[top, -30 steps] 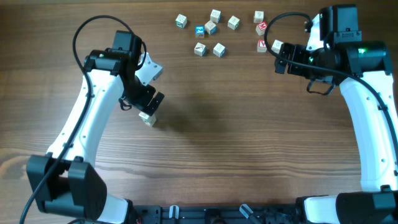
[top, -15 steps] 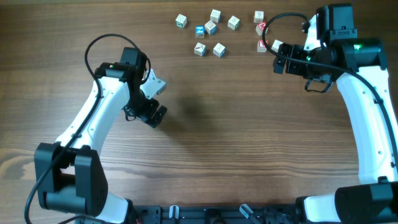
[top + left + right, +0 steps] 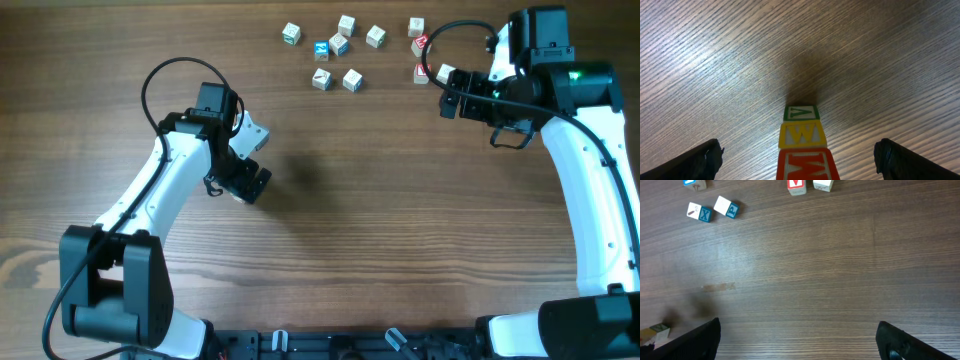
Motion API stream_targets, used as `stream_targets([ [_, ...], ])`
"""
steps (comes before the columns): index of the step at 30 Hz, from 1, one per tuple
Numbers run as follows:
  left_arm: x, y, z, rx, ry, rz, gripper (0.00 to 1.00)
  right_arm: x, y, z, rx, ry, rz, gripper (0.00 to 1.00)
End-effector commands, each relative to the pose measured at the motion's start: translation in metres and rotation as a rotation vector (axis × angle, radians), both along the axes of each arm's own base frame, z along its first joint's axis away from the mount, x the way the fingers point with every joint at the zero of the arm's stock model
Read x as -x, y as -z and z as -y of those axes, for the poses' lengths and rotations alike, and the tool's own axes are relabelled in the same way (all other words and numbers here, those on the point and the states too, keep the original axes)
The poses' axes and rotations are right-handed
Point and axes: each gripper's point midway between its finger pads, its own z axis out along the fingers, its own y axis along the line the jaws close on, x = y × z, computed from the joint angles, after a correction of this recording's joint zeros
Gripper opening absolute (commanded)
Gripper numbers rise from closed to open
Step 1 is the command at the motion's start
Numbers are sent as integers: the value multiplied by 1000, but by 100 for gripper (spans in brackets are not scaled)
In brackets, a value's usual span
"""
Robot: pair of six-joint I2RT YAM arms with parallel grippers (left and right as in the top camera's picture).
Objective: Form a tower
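Left gripper (image 3: pixel 245 186) spread wide, grasping nothing — it has come down over the tower (image 3: pixel 802 147) within the last second; tower stands free between its jaws, three high; right gripper (image 3: pixel 452 92), well apart from the tower, also released; stack seems stable — loose cubes (image 3: pixel 351 79) remain to add.

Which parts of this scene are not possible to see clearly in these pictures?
- Left wrist view: the bottom edge cuts off the red cube of the tower.
- Overhead view: the left gripper covers the tower.
- Overhead view: letters on the loose cubes are too small to read.
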Motion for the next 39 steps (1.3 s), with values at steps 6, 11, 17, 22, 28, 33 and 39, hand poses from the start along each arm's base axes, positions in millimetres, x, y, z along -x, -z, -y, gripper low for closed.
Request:
stream_targets([
  [6,-3,-64,2,42,8,204,100,-4,5,3,19,-7,2,100],
  [11,16,-140,14,170,12,421,100,-12,1,2,16,-7,35,100],
  [17,67,-212,7,225,8,659,100,-1,-38,3,8,-6,152,100],
  [22,93,-221,3,230,9,687,100,44,-118,7,-9,-3,394,100],
  [28,92,-220,3,229,9,679,100,150,-216,14,-36,1,771,100],
  [33,92,-220,3,229,9,679,100,226,-247,22,-42,19,970,100],
  [39,92,-220,3,229,9,679,100,276,-251,41,-55,167,1233,100],
])
